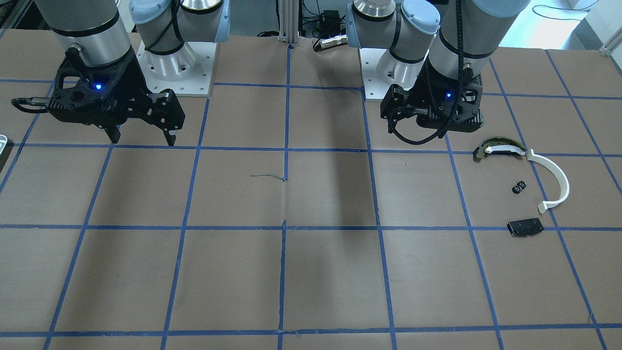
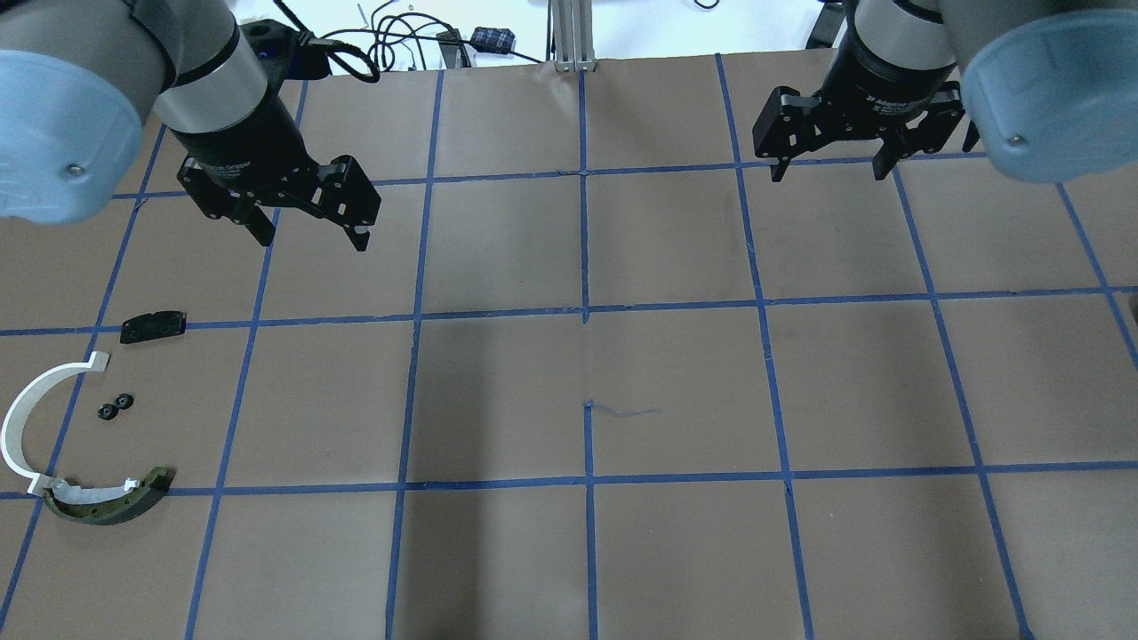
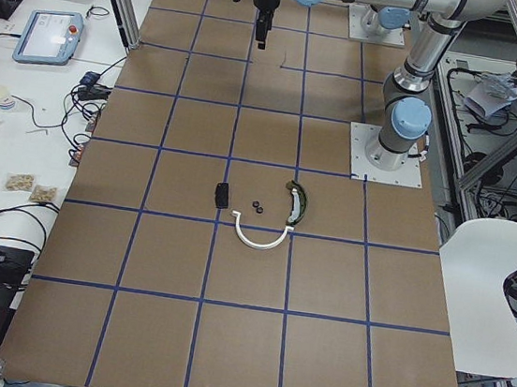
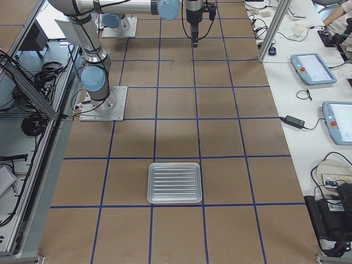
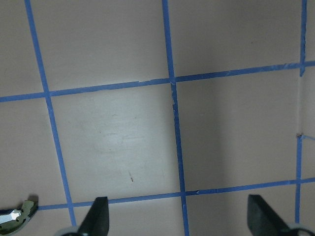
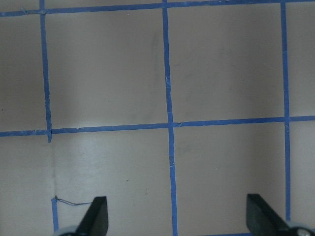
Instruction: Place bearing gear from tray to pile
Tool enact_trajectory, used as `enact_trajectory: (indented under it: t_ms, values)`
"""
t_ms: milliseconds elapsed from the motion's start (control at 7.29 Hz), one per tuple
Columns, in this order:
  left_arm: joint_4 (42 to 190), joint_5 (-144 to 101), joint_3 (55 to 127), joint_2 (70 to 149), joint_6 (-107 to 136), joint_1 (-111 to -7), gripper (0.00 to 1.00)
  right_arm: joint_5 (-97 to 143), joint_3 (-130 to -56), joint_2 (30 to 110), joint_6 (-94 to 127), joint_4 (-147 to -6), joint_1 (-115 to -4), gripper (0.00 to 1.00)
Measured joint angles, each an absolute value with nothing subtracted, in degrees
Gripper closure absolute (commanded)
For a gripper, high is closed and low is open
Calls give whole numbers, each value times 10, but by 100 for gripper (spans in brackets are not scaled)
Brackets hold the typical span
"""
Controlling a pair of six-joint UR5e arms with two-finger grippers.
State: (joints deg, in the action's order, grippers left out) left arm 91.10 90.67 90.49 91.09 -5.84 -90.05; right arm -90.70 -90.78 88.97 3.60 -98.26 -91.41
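Overhead exterior shows the left hand (image 2: 313, 240) and right hand (image 2: 829, 174) both spread wide, holding nothing.

Brown paper-covered table (image 3: 239, 352) gridded with blue tape lines (image 2: 584, 249); in the left side view, a white workbench (image 3: 1, 138) with two teach pendants (image 3: 48, 35) and cables at left, white chair (image 3: 490, 269) lower right

The brown worktop (image 1: 330, 194) has blue grid lines. At middle right lie a dark curved piece (image 1: 500, 148) touching a white arc (image 1: 556, 177), two small black gears (image 1: 519, 186) and a black block (image 1: 525, 227). The right end effector (image 1: 142, 137), upper left, is spread wide.
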Motion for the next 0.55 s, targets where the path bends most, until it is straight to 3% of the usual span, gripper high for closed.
enact_trajectory:
  t_ms: [549]
  values:
    - [922,909,904,903,-69,-866,0,-907,-908,890,36,-982,-914,0]
